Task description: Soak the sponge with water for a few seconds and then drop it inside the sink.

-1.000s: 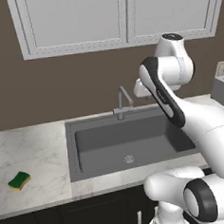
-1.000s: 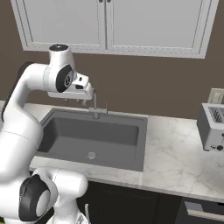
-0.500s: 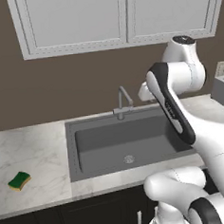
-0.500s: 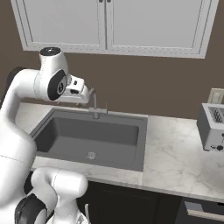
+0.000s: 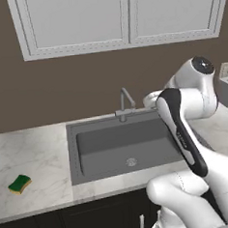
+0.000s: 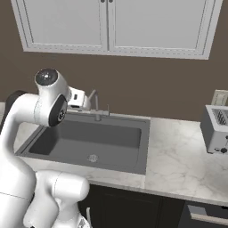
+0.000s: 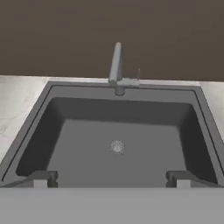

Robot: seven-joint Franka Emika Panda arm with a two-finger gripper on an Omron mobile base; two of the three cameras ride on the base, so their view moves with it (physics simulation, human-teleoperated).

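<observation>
Nearest the camera in the hand view, the gripper (image 7: pixel 109 178) has its jaws spread wide with nothing between them, the two dark fingertips (image 7: pixel 41 177) standing well apart above the near edge of the sink (image 7: pixel 26 144). The claw is open and empty, looking down into the basin.

Just beyond, the sink floor is bare and dry-looking, with the round drain (image 7: pixel 117 147) in the middle. No sponge lies in it. At the far rim stands the faucet (image 7: pixel 116 65), its spout pointing toward the basin; no stream of water is visible from it in any view, so the tap seems to be off.

In the left base view the sponge (image 5: pixel 19 183) lies flat on the marble counter (image 5: pixel 37 156), well to the left of the sink and near the counter's front edge, green side up with the yellow layer showing at its edge. It is far from the claw, which sits over the right part of the basin.

As a judgement, the task is barely begun. Nothing has been picked up or wetted. What is left is everything: reaching left to the sponge, gripping it, getting water running, holding the sponge under it for a few seconds, and then dropping it in the sink. A toaster (image 6: pixel 217 129) stands on the far right counter, out of the way.
</observation>
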